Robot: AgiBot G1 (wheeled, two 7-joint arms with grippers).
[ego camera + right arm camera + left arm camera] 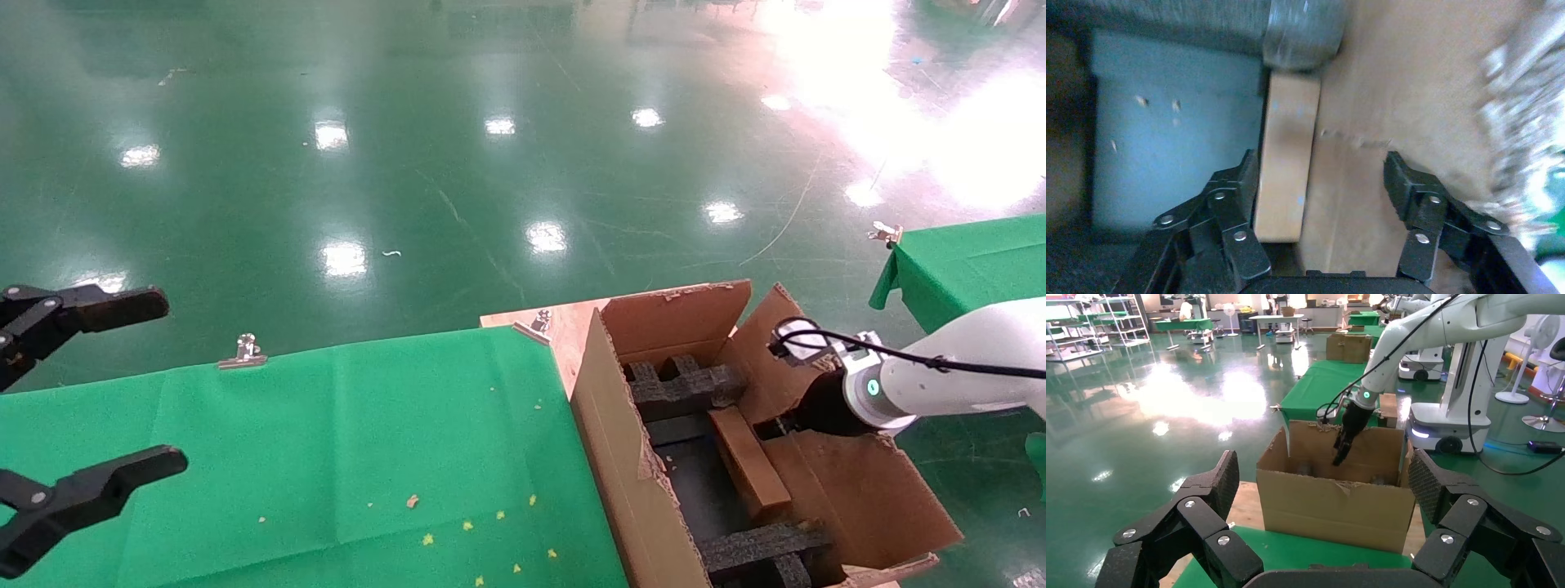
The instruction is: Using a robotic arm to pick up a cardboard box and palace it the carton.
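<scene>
The large carton (613, 457) with ragged flaps stands at the right end of the green table, also seen in the left wrist view as the carton (1333, 505). Inside it the small cardboard box (748, 461) stands on its long edge, leaning on the carton's right wall. The white robotic arm (964, 367) reaches in from the right. My right gripper (772, 426) is open just above the box. In the right wrist view the cardboard box (1288, 153) lies beside one finger of the right gripper (1321, 165), the other finger well apart from it. My left gripper (1321, 484) hangs open and empty over the table's left end.
Black foam inserts (682, 388) sit at the carton's far end and more foam (760, 547) at its near end. Metal clips (243, 353) hold the green cloth (327, 457) at the far edge. A second green table (964, 261) stands at the right.
</scene>
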